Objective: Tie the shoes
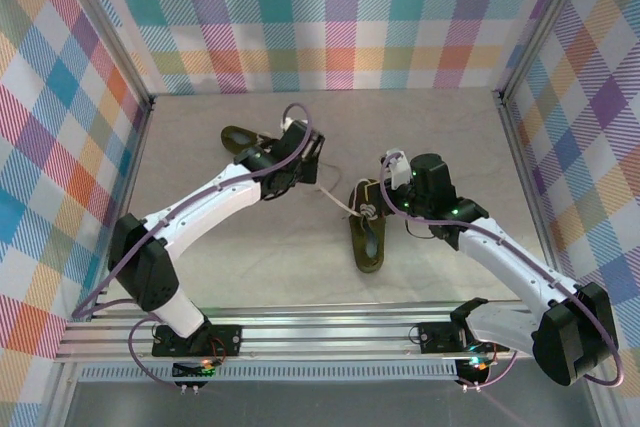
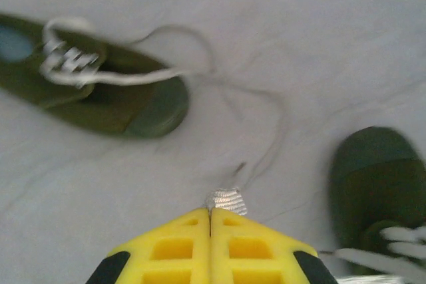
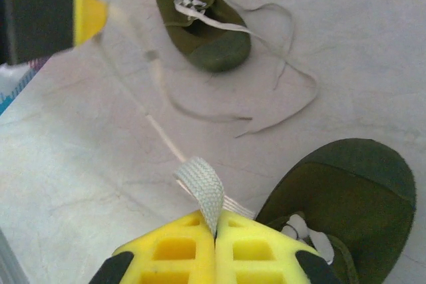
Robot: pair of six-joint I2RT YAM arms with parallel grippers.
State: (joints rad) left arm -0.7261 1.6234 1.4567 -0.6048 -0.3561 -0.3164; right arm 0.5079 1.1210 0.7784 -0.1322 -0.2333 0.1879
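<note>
- Clearly, the left gripper (image 2: 211, 214) has its yellow fingers pressed together on a cream lace end (image 2: 226, 199). From there the lace runs thin and curved over the grey table (image 2: 319, 24) toward the near shoe.
- The right gripper (image 3: 215, 221) is clamped in the same way on a flat lace strip (image 3: 203, 187), just beside the near shoe (image 3: 346, 197). In the top view this olive shoe (image 1: 367, 232) lies mid-table between the two arms, and the far shoe (image 1: 238, 137) lies beyond the left arm.
- I judge the step as partway: laces are gripped, and a loop is already formed in the right gripper.
- The next move calls for bringing the two held pieces across each other over one shoe, with gentle tension so that the light shoe is not dragged.
- The left wrist view is blurred. In the right wrist view the strip seems to lead toward the other gripper's finger (image 3: 90, 18), so both may hold one lace, but I cannot tell surely.
- The eyelets of the near shoe are cut off at the frame edge.
</note>
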